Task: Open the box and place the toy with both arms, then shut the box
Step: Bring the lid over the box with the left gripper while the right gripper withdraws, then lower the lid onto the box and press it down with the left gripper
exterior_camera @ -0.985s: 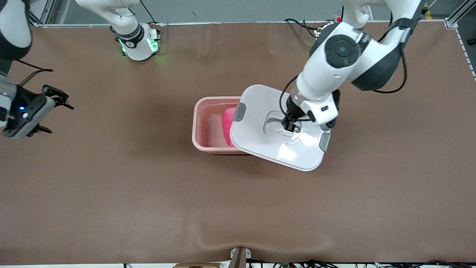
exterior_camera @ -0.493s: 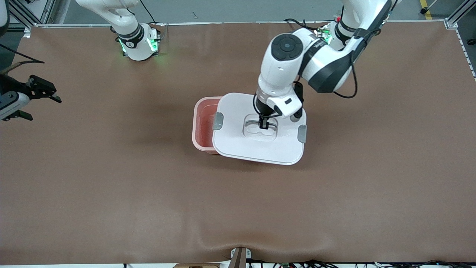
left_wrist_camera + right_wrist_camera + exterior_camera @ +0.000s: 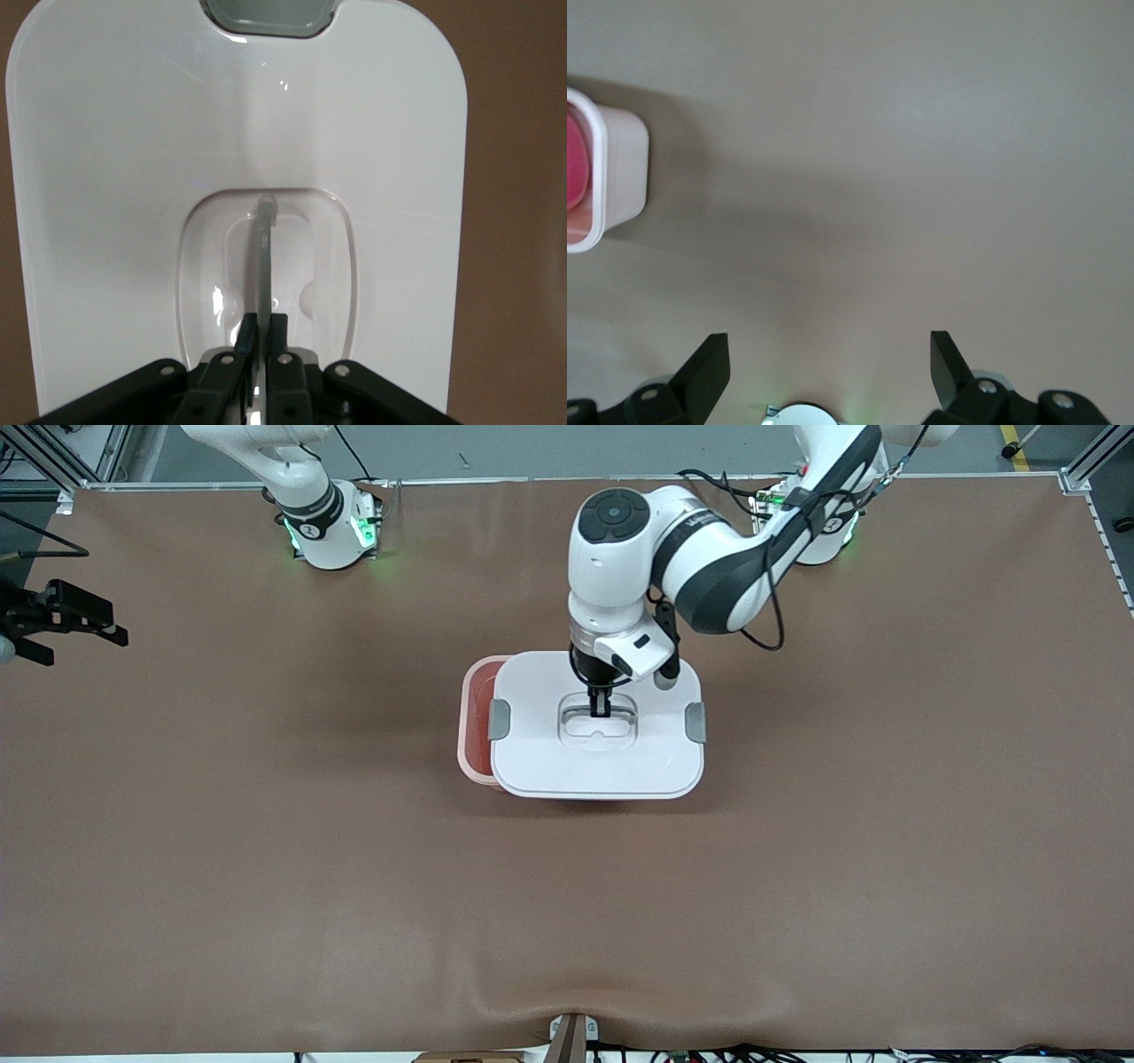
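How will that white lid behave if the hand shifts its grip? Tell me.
The lid looks stiff: it hangs flat from the left hand alone. Probably light. Its glossy handle may slip in so narrow a pinch.

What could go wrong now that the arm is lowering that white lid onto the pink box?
1. The white plastic lid sits offset toward the left arm's end, leaving a strip of the pale pink box uncovered, so it may land on the rim and not seat.
2. The left gripper pinches only the thin clear handle, so the lid might tilt.
3. The grey side clips aren't fastened.
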`<action>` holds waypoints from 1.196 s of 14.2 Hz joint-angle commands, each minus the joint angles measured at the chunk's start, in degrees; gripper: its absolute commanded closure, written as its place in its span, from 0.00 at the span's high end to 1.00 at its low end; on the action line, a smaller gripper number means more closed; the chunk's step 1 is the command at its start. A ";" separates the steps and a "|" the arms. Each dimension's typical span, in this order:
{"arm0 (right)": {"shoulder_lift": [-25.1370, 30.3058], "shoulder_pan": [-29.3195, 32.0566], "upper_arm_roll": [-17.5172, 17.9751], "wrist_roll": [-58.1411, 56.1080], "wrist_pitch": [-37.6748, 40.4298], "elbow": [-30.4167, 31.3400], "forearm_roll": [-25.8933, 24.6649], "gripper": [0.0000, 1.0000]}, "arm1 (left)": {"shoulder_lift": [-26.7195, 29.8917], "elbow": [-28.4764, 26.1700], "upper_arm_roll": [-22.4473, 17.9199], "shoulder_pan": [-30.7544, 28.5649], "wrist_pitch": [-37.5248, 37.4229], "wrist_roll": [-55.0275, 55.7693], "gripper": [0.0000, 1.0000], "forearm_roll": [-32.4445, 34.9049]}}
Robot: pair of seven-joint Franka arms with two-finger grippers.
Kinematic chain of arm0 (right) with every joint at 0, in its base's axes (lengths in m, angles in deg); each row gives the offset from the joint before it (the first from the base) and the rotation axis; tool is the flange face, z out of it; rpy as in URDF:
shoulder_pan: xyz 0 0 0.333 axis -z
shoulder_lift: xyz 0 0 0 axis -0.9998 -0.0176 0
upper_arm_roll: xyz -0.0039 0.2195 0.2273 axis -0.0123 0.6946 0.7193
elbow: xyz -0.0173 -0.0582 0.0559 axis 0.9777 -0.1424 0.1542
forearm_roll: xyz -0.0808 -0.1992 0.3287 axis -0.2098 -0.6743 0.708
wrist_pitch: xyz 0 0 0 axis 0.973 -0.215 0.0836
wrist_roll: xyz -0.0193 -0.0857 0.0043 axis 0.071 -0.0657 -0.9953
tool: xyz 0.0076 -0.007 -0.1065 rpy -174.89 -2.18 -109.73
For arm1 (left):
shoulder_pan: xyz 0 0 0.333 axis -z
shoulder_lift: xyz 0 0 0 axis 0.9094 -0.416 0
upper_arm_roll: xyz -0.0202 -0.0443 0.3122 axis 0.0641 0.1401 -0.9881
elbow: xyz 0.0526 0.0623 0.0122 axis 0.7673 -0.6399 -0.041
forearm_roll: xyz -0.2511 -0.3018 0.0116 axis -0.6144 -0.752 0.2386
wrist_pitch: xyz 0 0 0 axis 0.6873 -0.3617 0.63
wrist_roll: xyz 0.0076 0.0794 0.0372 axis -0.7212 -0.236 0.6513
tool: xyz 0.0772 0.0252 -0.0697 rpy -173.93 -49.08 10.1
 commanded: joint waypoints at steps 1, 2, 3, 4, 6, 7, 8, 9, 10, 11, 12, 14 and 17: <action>0.89 0.71 0.56 2.55 -0.55 0.93 -3.33 1.00 | -2.67 3.53 -0.36 2.44 -0.05 3.82 0.00 2.00; 0.72 1.06 0.30 2.38 -1.51 1.01 -3.69 1.00 | -3.19 3.62 -0.36 3.14 -0.05 4.09 0.00 2.35; 0.89 1.58 0.21 2.46 -3.69 1.45 -3.52 1.00 | -3.37 3.71 -0.53 4.19 -0.05 5.13 0.00 3.05; 1.07 1.68 0.21 2.72 -4.50 1.63 -3.60 1.00 | -3.72 3.88 -0.54 4.37 -0.05 6.45 0.00 4.01; 1.24 1.77 0.21 5.95 -4.15 1.63 -3.60 1.00 | -4.34 4.50 -0.54 5.16 0.29 8.48 0.00 4.81; 1.24 1.68 0.21 9.20 -3.89 1.63 -3.60 1.00 | -5.04 4.85 -0.62 5.43 0.82 9.53 0.00 5.16; 1.33 1.50 0.21 12.19 -3.80 1.80 -3.52 1.00 | -5.39 4.85 -0.62 6.30 1.09 10.58 0.00 6.12; 1.25 1.42 0.21 14.48 -3.28 1.72 -3.52 1.00 | -5.74 4.85 -0.88 6.83 1.09 11.46 0.00 7.09; 1.07 1.50 0.30 16.33 -2.32 1.63 -3.43 1.00 | -6.01 5.29 -0.89 6.84 1.09 11.82 0.00 7.36; 0.98 1.50 0.21 17.13 -2.05 1.46 -3.34 1.00 | -6.27 5.73 -0.89 6.92 1.09 11.91 0.00 7.45; 0.89 1.68 0.21 16.79 -2.30 1.37 -3.34 1.00 | -6.62 5.99 -0.89 7.01 1.09 12.00 0.00 7.45; 0.98 1.50 0.30 16.61 -2.92 1.45 -3.43 1.00 | -7.24 6.61 -1.06 7.89 1.09 12.00 0.00 7.54; 0.72 1.85 0.39 16.35 -6.08 1.45 -3.17 1.00 | -8.03 6.61 -1.50 8.59 1.09 12.00 0.00 8.41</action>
